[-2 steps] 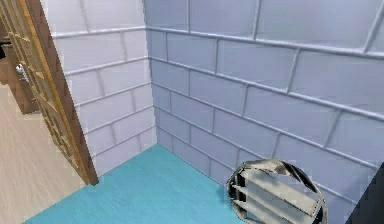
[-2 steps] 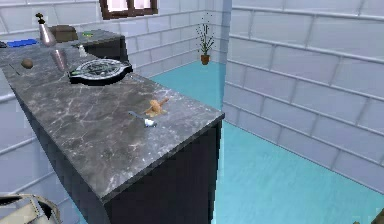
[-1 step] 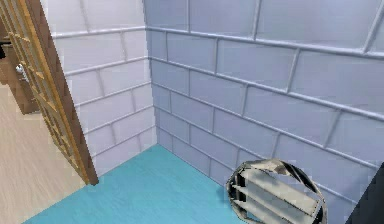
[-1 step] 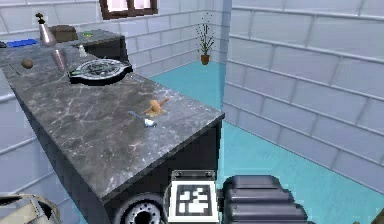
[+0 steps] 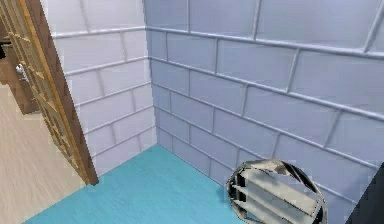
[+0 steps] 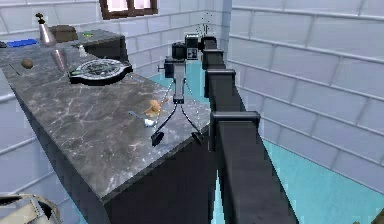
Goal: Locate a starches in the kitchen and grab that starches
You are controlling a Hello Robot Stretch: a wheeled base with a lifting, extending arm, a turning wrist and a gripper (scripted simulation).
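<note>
Dark arm bar [image 6: 235, 150] rose from bottom centre; my gripper [image 6: 178, 135] sat mid-frame against the marble counter [image 6: 90, 130], couldn't tell if holding anything. Tan lump [image 6: 153, 103], probably the starch, lay just left; best centre the gripper on it first.

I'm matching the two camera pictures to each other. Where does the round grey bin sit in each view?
Forward view: the round grey bin is at the bottom right, on the turquoise floor at the foot of the white tiled wall.
Arm side view: what looks like the same bin is in the bottom left corner, by the near end of the marble counter.
Shared landmark: the white tiled wall meeting the turquoise floor.
</note>
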